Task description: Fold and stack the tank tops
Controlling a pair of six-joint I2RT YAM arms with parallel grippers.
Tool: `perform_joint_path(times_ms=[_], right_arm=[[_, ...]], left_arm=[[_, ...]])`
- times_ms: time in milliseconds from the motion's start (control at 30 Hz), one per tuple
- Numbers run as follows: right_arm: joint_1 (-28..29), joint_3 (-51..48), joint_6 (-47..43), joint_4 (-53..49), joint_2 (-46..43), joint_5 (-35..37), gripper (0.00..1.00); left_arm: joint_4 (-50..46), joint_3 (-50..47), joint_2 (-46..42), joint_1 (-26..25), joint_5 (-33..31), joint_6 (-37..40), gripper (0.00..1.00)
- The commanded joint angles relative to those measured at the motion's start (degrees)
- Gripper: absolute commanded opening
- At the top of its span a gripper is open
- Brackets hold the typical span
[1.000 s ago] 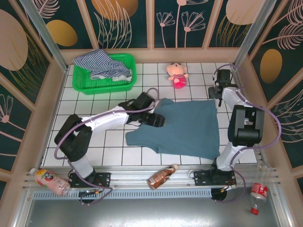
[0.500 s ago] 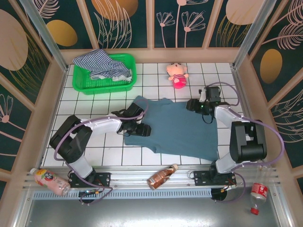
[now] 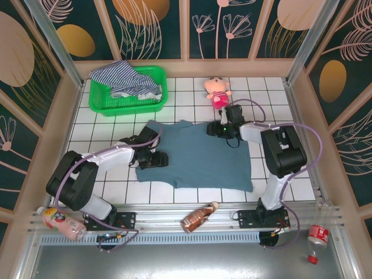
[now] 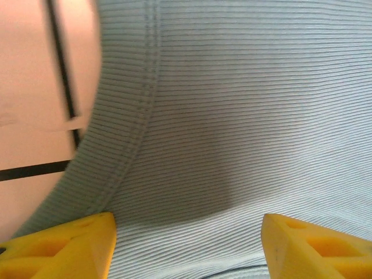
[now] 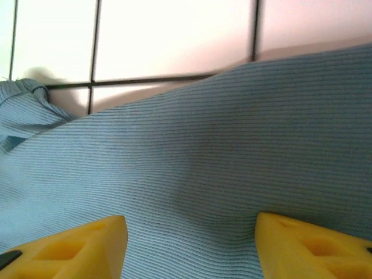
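Top external view: the teal tank top (image 3: 200,157) lies flat on the worktop (image 3: 279,104). Left gripper (image 3: 152,159) at nine o'clock and right gripper (image 3: 224,129) at one o'clock both sit wide over its edges, probably to pull it smooth for folding.

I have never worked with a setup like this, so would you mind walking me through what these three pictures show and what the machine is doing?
The overhead picture shows two robot arms bolted at the near edge of a white tiled table. The other two pictures come from cameras on each wrist, looking past yellow fingertips.

A teal tank top lies spread on the tiles. The left gripper sits at its left edge and the right gripper at its far edge; in both wrist views the fingers stand apart with ribbed cloth between them.

A striped tank top is heaped in a green basket. A pink doll lies nearby.
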Motion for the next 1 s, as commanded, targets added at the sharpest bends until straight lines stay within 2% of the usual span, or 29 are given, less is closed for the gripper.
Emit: perform_joint_path(times_ms=[0, 100, 233, 333, 433, 533, 667, 767, 833, 900, 967], right_arm=[[2.0, 5.1, -1.2, -1.4, 5.8, 1.9, 0.61], [2.8, 9.3, -1.3, -2.1, 8.2, 0.6, 0.61], [3.2, 11.3, -3.6, -3.0, 6.4, -0.1, 0.62], [2.7, 10.5, -6.0, -6.1, 1.9, 0.4, 0.63], [0.7, 4.2, -4.9, -9.3, -6.5, 0.2, 0.64], [-1.0, -3.6, 0.2, -13.1, -16.6, -0.5, 0.63], [-0.8, -12.4, 8.9, -19.4, -29.3, 2.0, 0.64], [1.4, -15.5, 16.7, -25.7, -35.3, 6.3, 0.64], [2.4, -15.8, 22.0, -30.9, -37.2, 9.3, 0.64], [2.7, -16.4, 26.2, -34.9, -38.4, 10.8, 0.64], [2.8, -16.7, 30.8, -37.7, -39.3, 12.0, 0.62]], left_arm=[[-4.6, -1.0, -0.7, 2.0, -2.1, 0.5, 0.67], [-6.1, -0.5, -0.7, 3.5, -3.6, 1.6, 0.68], [-8.5, 1.4, -1.5, 6.2, -5.9, 2.9, 0.69], [-10.9, 3.2, -1.6, 6.9, -7.5, 3.3, 0.69], [-14.2, 4.1, -3.4, 6.9, -10.1, 2.2, 0.71], [-15.9, 3.1, -7.2, 7.0, -9.7, -1.1, 0.71], [-18.5, 0.1, -13.3, 7.0, -9.1, -6.7, 0.71], [-19.9, -1.8, -18.2, 7.0, -9.1, -10.4, 0.7], [-19.4, -2.1, -20.2, 6.9, -6.8, -12.7, 0.69], [-16.2, -3.2, -21.0, 4.8, -3.1, -16.3, 0.68], [-14.7, -2.3, -20.0, -0.1, -2.8, -19.2, 0.69]])
